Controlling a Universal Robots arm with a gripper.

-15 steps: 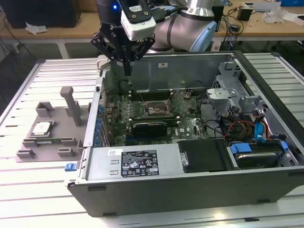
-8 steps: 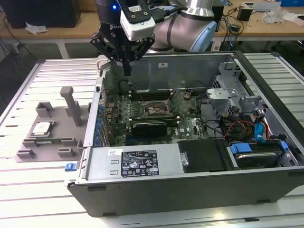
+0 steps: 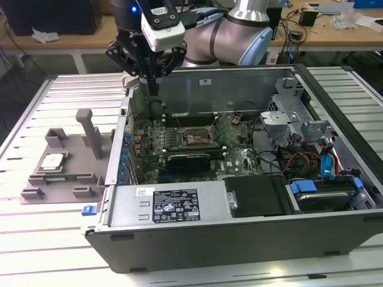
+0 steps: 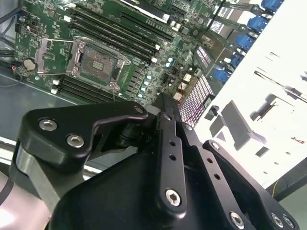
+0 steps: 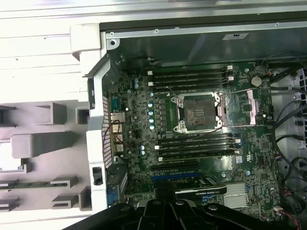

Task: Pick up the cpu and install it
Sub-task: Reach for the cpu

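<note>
Black end effector (image 3: 153, 89), fingers together and empty, hangs pointing down over the computer case (image 3: 239, 239).

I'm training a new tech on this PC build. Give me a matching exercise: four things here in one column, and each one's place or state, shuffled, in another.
Things:
1. cpu
2. socket
3. pincer
4. black card

Places or states:
A. up over the case, near its wall on the exterior view's left
B. lying on the grey tray outside the case
C. plugged into the motherboard
D. lid open, empty

Pairs: 1-B, 2-D, 3-A, 4-C
</note>
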